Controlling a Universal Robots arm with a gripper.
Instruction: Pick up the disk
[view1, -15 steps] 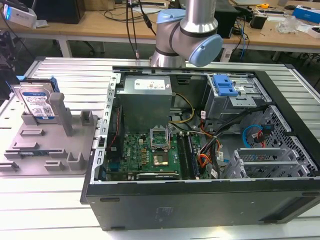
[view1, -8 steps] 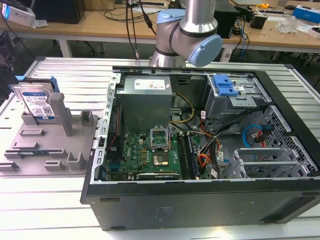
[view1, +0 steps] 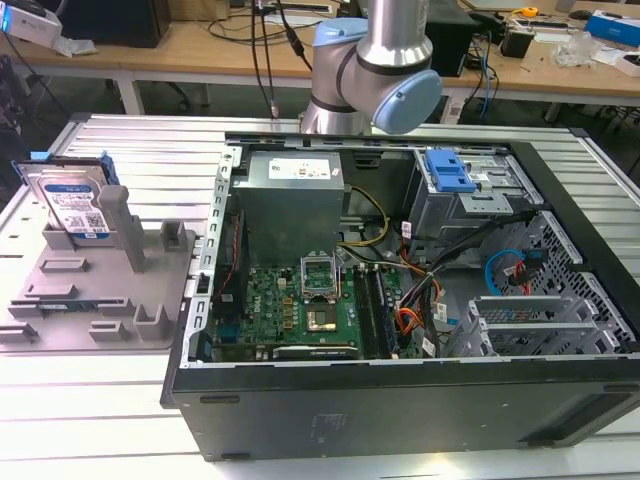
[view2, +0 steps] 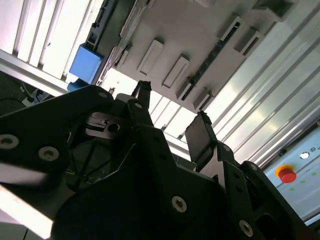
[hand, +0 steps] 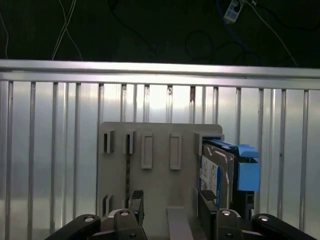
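Note:
The disk (view1: 72, 200) is a silver hard drive with a white-and-blue label and blue side rails. It stands on edge in a grey slotted fixture (view1: 100, 290) at the exterior view's left. In the first wrist view the disk (hand: 216, 170) stands at one end of the fixture (hand: 160, 165). My gripper (hand: 171, 205) hangs above the fixture, well clear of the disk. It is open, with nothing between its fingers (hand: 136, 202). The second wrist view shows the gripper (view2: 172, 117) under the fixture (view2: 200, 40), with a blue part (view2: 86, 64) at the fixture's end.
An open computer case (view1: 400, 280) takes up the middle of the ribbed metal table (view1: 100, 420). It holds a grey power supply box (view1: 295, 200) and a blue bracket (view1: 448, 170). The arm (view1: 370, 60) rises behind the case. A red button (view2: 286, 174) sits beside the table.

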